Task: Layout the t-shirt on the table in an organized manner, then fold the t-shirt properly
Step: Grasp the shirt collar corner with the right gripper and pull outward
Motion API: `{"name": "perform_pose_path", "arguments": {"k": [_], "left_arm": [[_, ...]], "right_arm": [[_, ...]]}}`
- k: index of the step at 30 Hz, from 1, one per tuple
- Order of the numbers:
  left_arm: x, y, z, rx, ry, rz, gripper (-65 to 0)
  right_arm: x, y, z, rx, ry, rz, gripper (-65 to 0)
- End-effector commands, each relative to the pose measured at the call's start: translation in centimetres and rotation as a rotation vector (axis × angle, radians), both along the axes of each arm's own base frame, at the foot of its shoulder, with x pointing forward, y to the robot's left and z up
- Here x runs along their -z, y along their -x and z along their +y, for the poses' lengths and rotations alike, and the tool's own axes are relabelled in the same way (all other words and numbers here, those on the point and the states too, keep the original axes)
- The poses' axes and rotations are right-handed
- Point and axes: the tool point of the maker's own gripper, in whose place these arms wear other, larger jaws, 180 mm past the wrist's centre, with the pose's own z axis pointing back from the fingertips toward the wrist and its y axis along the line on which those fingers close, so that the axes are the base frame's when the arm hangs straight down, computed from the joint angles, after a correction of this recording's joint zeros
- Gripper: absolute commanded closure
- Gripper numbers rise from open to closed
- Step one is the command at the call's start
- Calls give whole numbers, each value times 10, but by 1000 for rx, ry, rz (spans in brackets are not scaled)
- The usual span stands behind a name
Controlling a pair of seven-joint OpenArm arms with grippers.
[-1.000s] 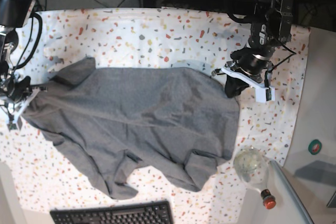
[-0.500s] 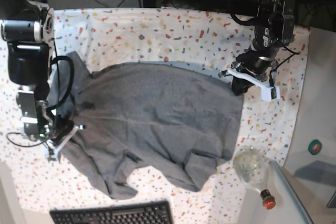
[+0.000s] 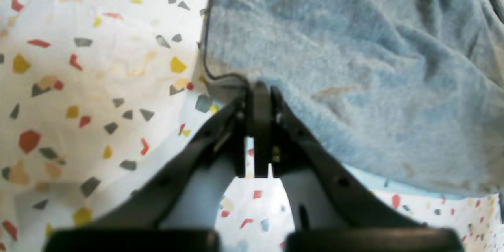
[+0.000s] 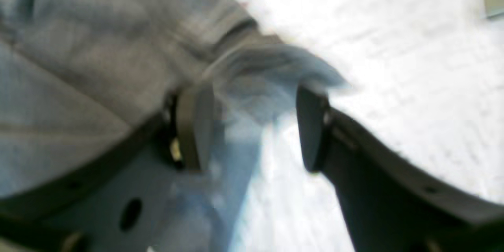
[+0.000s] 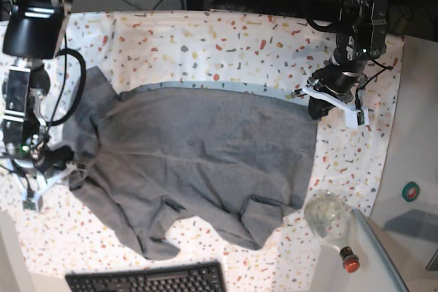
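The grey t-shirt (image 5: 205,148) lies spread over the speckled table (image 5: 205,39), its far hem pulled into a straight line. My left gripper (image 5: 313,106) is at the shirt's far right corner. In the left wrist view it (image 3: 258,90) is shut on the hem of the t-shirt (image 3: 354,67), just above the table (image 3: 78,67). My right gripper (image 5: 58,169) is at the shirt's left edge. The blurred right wrist view shows it (image 4: 252,126) open, with a fold of the t-shirt (image 4: 98,47) loose between its fingers (image 4: 195,126) over the table (image 4: 393,67).
A black keyboard (image 5: 147,280) lies at the near edge, just below the shirt's sleeves. A clear round bottle with a red cap (image 5: 328,220) sits at the near right, beside the table's right edge. Cables and equipment crowd the back.
My right arm swept in from the left edge, dragging the shirt's left side, and its jaws have now opened. The left gripper shifted slightly back and right, straightening the far hem.
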Motion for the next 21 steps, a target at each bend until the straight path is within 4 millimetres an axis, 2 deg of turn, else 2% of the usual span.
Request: {"name": "perform_pose_path", "arguments": {"k": [1, 3, 4, 7, 10, 11, 14, 15, 17, 21], "left_arm": [[-12, -9, 1, 1, 0, -48, 0], [-13, -9, 0, 1, 2, -50, 0], [-13, -9, 1, 2, 0, -50, 0], [-14, -11, 0, 2, 2, -56, 0], [-14, -11, -2, 3, 5, -55, 0], [-13, -10, -1, 2, 5, -52, 0], [-12, -9, -1, 2, 5, -48, 0], [-11, -8, -1, 2, 5, -46, 0], [-11, -7, 0, 3, 1, -43, 0], [-10, -7, 2, 3, -2, -42, 0]], "right_arm": [[3, 6, 3, 4, -14, -1, -317], [21, 29, -2, 23, -16, 41, -251], [30, 37, -3, 24, -13, 47, -189], [55, 45, -6, 33, -25, 72, 0], [72, 47, -5, 46, -52, 117, 0], [71, 46, -6, 47, -64, 110, 0], [69, 49, -2, 41, -143, 85, -135], [72, 53, -2, 40, -140, 95, -146], [79, 63, -2, 39, -133, 120, -132], [97, 94, 24, -37, -127, 182, -105]]}}
